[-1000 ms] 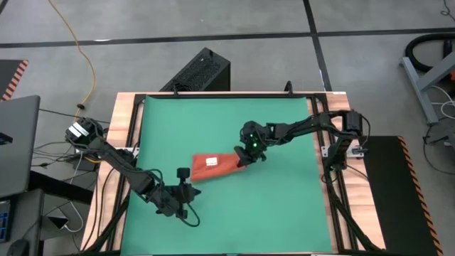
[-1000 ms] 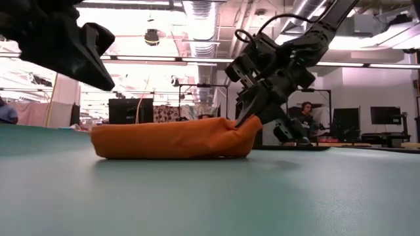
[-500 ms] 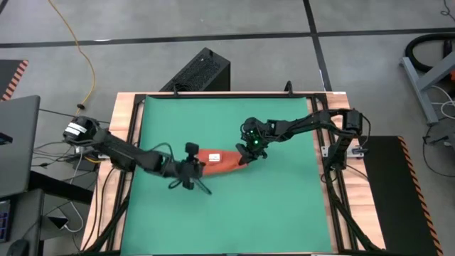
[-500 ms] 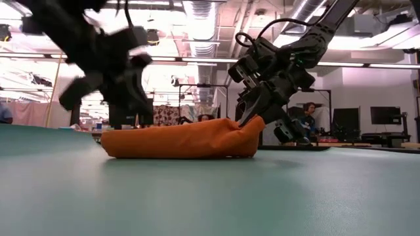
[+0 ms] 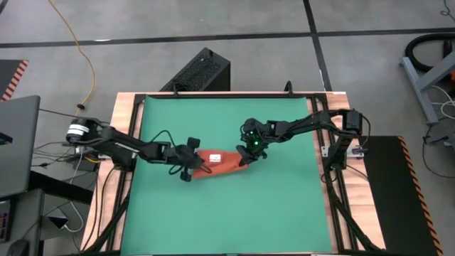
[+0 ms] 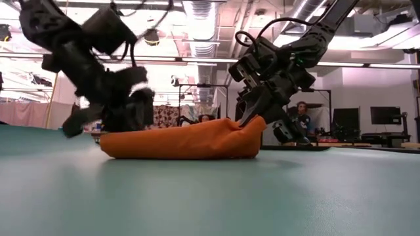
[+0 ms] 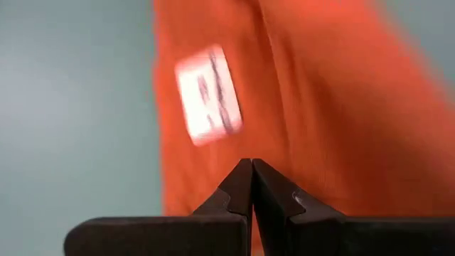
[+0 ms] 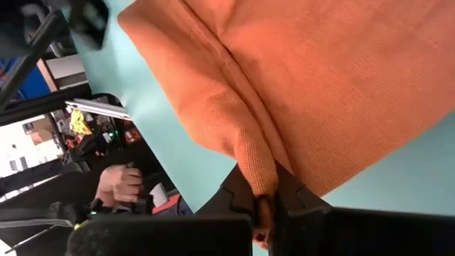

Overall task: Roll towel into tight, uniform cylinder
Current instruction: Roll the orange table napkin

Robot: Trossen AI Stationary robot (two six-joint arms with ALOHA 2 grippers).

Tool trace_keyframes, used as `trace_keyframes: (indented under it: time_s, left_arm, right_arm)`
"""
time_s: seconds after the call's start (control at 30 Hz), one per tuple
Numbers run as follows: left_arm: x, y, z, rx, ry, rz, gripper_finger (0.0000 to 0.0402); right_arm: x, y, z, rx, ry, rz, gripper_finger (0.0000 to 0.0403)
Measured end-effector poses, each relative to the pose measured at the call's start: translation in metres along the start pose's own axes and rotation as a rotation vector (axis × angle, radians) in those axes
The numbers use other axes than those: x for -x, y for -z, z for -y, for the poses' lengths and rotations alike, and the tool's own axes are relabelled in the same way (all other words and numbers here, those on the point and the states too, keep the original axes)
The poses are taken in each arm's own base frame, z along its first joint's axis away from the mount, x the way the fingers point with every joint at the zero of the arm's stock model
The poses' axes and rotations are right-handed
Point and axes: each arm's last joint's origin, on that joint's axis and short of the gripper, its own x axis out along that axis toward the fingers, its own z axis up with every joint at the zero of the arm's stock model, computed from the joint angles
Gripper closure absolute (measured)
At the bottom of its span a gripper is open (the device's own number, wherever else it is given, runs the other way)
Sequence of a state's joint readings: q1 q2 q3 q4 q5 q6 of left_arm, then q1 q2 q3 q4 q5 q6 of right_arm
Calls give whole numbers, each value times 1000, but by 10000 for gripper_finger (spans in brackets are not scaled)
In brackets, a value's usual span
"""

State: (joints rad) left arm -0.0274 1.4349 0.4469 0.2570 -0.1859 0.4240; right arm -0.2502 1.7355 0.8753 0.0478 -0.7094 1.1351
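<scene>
The orange-red towel (image 5: 226, 163) lies as a rolled, slightly flattened bundle on the green mat (image 5: 284, 213), in the middle. Its long side rests on the mat (image 6: 184, 141). A white tag (image 7: 208, 94) shows on top. My left gripper (image 5: 193, 168) is shut and sits at the towel's left end, with its tips (image 7: 252, 165) pointing at the cloth just beside the tag. My right gripper (image 5: 245, 158) is shut on the towel's right end. My left gripper's shut tips stand right over the towel's left part near the tag (image 7: 234, 135); I cannot tell whether they touch the cloth. My right gripper pinches a raised fold of cloth (image 8: 259, 167) at the towel's right end between its two fingers. The fingers slant down from the far right (image 6: 251, 118). That end is drawn up a little, and the remainder of the bundle lies on the mat.
A black box (image 5: 199, 71) stands beyond the table's far edge and a laptop (image 5: 18, 142) sits to the left. People show in the room behind (image 6: 305, 115). Bare mat stretches on the near side of the towel and toward the right edge.
My left gripper has swung from the mat's near left part toward the far side and down, and has come to the towel's left end, still shut. My right gripper has kept still on the towel's right end.
</scene>
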Motion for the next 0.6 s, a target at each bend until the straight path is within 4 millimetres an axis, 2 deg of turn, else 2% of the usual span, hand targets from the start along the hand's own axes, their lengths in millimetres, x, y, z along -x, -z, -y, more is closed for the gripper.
trace_keyframes:
  time_s: [0.27,0.6]
  left_arm:
    - [-26,15,12,20,31,-88,401]
    - [-22,15,34,157,65,-151,401]
  right_arm:
    - [3,-6,-6,5,-52,54,384]
    - [13,-10,0,-18,9,97,384]
